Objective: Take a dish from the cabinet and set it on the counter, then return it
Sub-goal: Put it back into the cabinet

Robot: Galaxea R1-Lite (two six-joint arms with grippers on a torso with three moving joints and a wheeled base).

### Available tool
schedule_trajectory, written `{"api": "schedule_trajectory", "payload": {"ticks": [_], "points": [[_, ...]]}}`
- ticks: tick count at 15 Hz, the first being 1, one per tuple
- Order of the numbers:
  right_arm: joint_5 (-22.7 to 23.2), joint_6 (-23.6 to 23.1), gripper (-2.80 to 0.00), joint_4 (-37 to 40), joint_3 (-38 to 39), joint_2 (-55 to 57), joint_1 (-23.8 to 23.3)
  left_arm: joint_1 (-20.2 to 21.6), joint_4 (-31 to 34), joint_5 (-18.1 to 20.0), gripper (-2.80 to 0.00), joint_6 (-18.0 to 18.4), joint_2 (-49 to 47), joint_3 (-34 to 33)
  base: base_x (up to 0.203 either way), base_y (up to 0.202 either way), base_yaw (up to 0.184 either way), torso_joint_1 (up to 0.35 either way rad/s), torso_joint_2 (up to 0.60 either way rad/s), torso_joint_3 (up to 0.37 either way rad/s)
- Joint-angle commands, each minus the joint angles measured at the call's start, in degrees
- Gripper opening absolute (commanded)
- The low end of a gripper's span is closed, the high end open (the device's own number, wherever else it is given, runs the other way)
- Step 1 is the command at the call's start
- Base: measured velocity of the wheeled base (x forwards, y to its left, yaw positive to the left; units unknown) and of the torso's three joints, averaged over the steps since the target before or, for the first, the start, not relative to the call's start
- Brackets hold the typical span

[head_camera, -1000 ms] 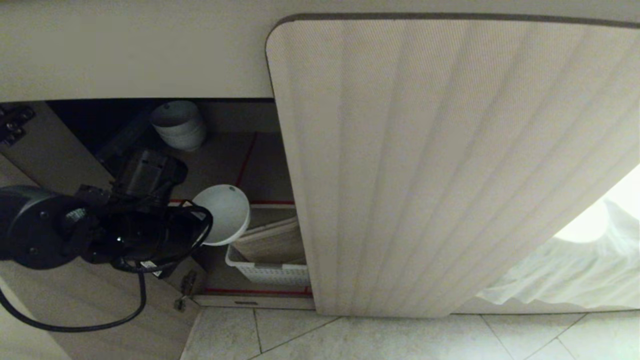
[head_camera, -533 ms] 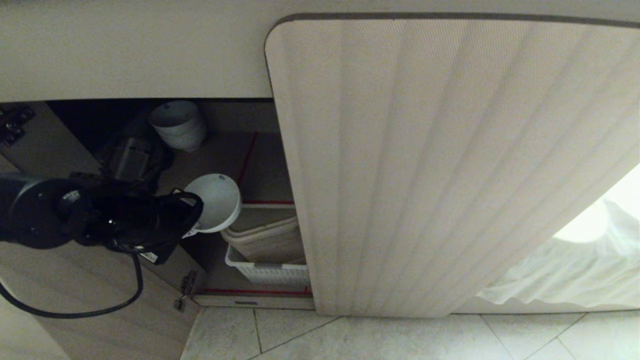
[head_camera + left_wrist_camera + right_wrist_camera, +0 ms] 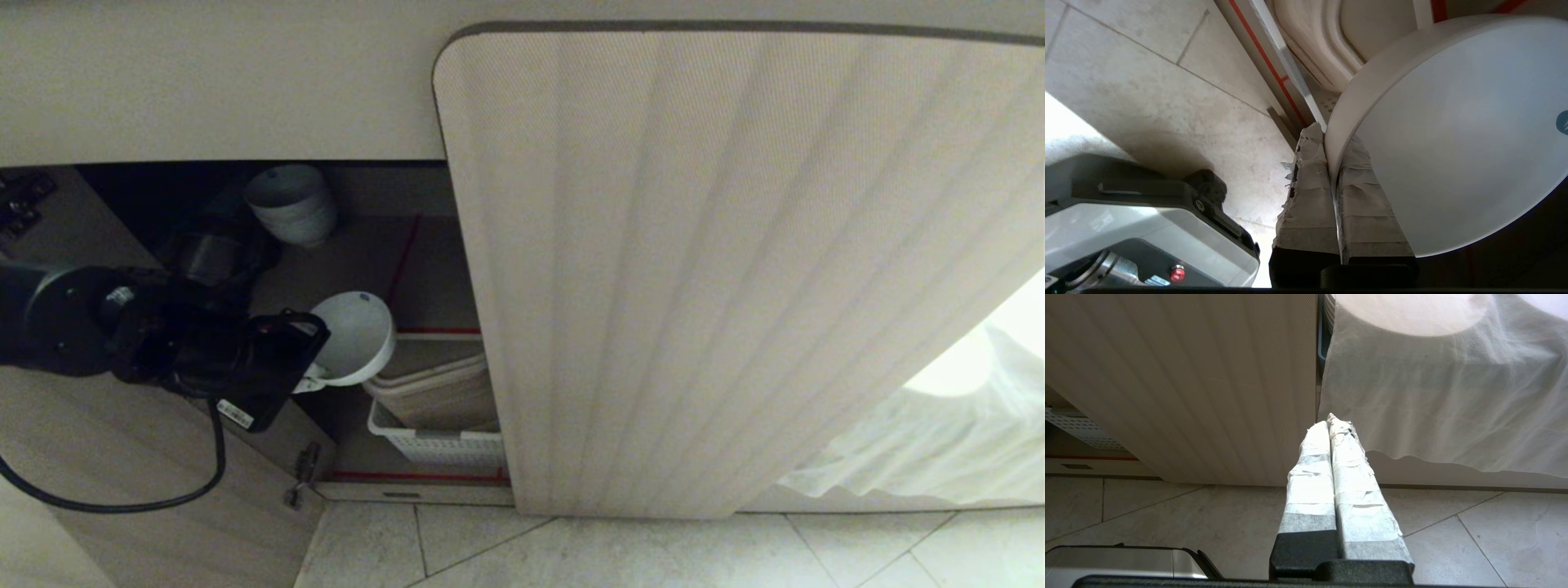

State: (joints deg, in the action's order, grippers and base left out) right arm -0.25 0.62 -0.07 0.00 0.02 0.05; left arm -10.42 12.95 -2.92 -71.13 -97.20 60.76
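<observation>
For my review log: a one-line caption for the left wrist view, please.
Left gripper shut on the rim of the dish, held tilted at the cabinet opening.

Open gap at cabinet (image 3: pixel 408 490) left half only; right half blocked by shut fluted door (image 3: pixel 735 269). Gap bounded above by counter (image 3: pixel 212 90) edge, on the left by swung-open door (image 3: pixel 163 490) with hinges. Mid-gap taken up by left gripper (image 3: pixel 314 377) pinching bowl (image 3: pixel 355 335) rim, bowl tilted on edge. Directly below: white basket (image 3: pixel 437 445) holding beige trays, filling lower shelf front. Stack of bowls (image 3: pixel 292 204) at back of upper shelf; bare shelf to its right, up to the door edge. Right gripper (image 3: pixel 1331 420) outside, pressed together, near door and white cloth (image 3: pixel 1433 396).
</observation>
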Motion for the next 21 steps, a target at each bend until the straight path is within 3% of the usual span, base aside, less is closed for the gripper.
{"api": "schedule_trajectory", "payload": {"ticks": [1, 5, 14, 21], "points": [[-0.01, -0.01, -2.80, -0.01, 0.00, -0.02, -0.03, 0.27, 0.10, 0.20, -2.80, -0.41, -1.37, 0.97, 0.000, 0.000, 0.000, 0.000, 0.00, 0.000], [-0.01, -0.01, -2.80, -0.01, 0.00, -0.02, 0.04, 0.80, 0.14, 0.88, -2.80, -1.29, -3.49, 3.97, 0.000, 0.000, 0.000, 0.000, 0.00, 0.000], [-0.01, -0.01, -2.80, -0.01, 0.00, -0.02, -0.05, 2.06, 0.06, 0.17, -2.80, -11.08, -7.64, 11.47, 0.000, 0.000, 0.000, 0.000, 0.00, 0.000], [-0.01, -0.01, -2.80, -0.01, 0.00, 0.06, 0.02, 2.15, 0.14, 2.67, -2.80, -11.28, -9.41, 13.53, 0.000, 0.000, 0.000, 0.000, 0.00, 0.000]]}}
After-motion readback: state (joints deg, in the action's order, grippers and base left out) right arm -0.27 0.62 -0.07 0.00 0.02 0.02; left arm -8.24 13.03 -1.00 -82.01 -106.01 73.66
